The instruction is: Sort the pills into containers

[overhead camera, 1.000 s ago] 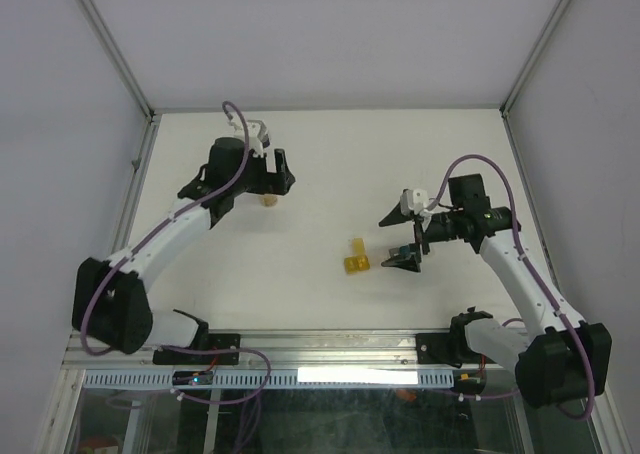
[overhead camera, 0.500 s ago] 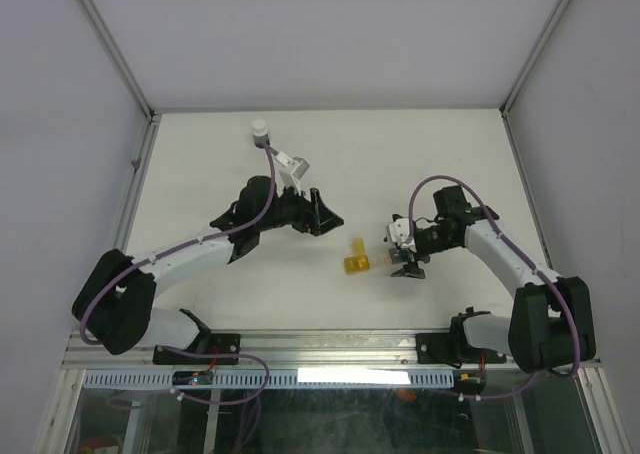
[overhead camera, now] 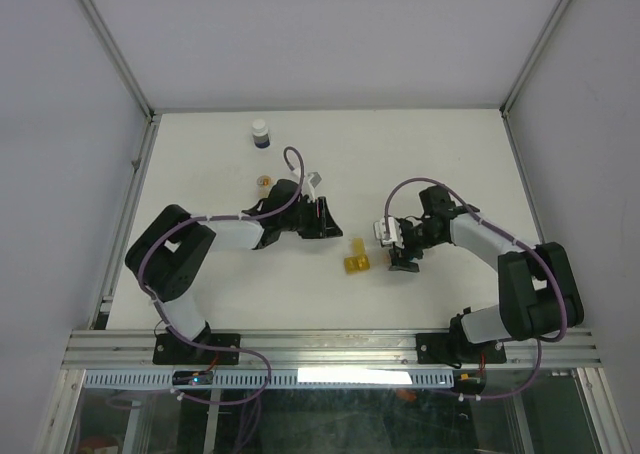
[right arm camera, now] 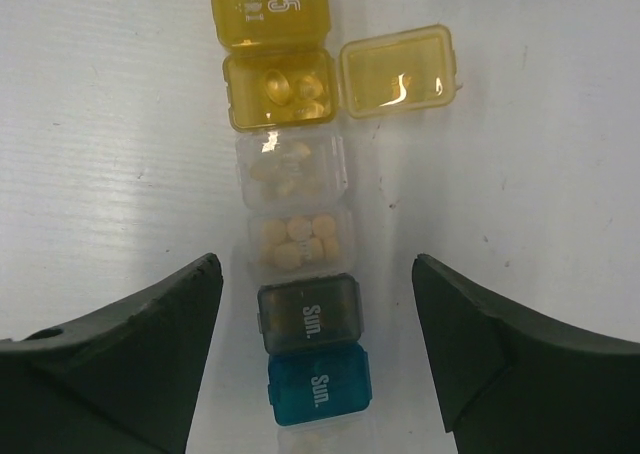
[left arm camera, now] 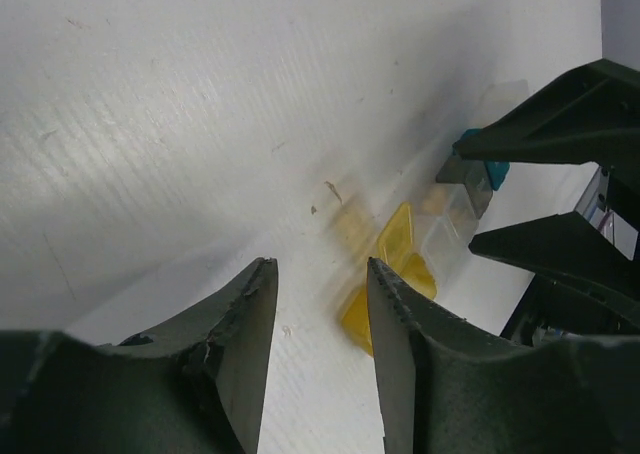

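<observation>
The containers [right arm camera: 300, 239] lie in a row on the white table: a shut yellow box [right arm camera: 272, 9], an open yellow box [right arm camera: 280, 92] with its lid [right arm camera: 398, 69] flipped aside, two clear boxes, a dark grey box [right arm camera: 310, 314] and a teal box [right arm camera: 320, 386]. Pale pills [right arm camera: 296, 240] fill the clear boxes and the open yellow one. My right gripper [right arm camera: 316, 264] is open, with one finger on each side of the row at the grey box. My left gripper [left arm camera: 320, 269] points at the yellow end [left arm camera: 395, 264], jaws narrowed but apart, holding nothing.
A white bottle [overhead camera: 260, 133] with a dark band stands at the back left. A small amber bottle stands on the table in front of it. From above, the yellow boxes [overhead camera: 356, 259] sit between my left gripper [overhead camera: 328, 221] and my right gripper [overhead camera: 400, 254].
My left arm swung from the back left, by the bottle, to the middle near the yellow boxes, and its jaws narrowed. My right gripper moved down over the row's end and closed slightly.
</observation>
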Controlling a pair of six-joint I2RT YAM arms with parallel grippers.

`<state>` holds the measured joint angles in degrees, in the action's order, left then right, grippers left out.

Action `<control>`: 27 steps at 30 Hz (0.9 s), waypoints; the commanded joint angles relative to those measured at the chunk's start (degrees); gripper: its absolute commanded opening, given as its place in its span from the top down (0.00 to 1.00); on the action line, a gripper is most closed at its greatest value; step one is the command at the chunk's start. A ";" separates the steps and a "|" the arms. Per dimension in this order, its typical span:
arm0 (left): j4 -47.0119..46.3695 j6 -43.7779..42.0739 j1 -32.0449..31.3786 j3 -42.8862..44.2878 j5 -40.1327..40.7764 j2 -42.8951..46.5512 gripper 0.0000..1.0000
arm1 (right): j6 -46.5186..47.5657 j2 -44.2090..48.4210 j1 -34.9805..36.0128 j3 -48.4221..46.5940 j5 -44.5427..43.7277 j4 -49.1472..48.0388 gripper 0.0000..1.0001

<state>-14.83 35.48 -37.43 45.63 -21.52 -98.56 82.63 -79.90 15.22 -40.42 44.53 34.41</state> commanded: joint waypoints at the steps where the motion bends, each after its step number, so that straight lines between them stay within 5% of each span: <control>1: -0.69 1.94 -0.64 4.40 1.23 -1.42 0.61 | -1.24 -1.98 0.56 -0.27 -1.38 -1.92 0.22; 18: 2.59 0.64 -5.71 11.97 1.88 -9.97 0.71 | 1.87 -3.29 1.81 0.34 -2.25 1.26 0.39; 27: 1.38 0.47 -8.03 11.37 0.78 -6.50 0.74 | -0.17 -4.66 2.51 -0.48 -3.76 0.82 0.51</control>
<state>-11.40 36.10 -44.34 55.75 -19.51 -108.73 82.81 -83.24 17.08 -39.64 42.22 35.42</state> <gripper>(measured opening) 0.267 0.514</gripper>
